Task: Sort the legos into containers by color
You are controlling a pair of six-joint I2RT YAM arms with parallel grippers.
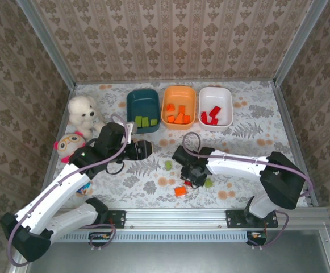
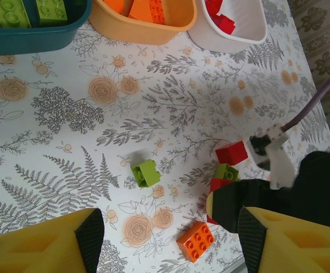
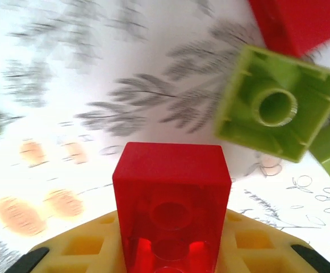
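the red brick [image 3: 170,199] is pinched in the right claw [image 1: 193,174], low over the near middle of the bench [image 1: 255,108], among the loose ones. my worry: the grip looks to be on just one end, so it could twist or pop out on the lift. the upturned green brick [image 3: 278,108] just beside it might get knocked too. the white tub [image 1: 224,96] sits right by the orange tub [image 1: 179,90], so it's easy to miss. the left claw [image 2: 165,239] hangs spread and empty, off that route.
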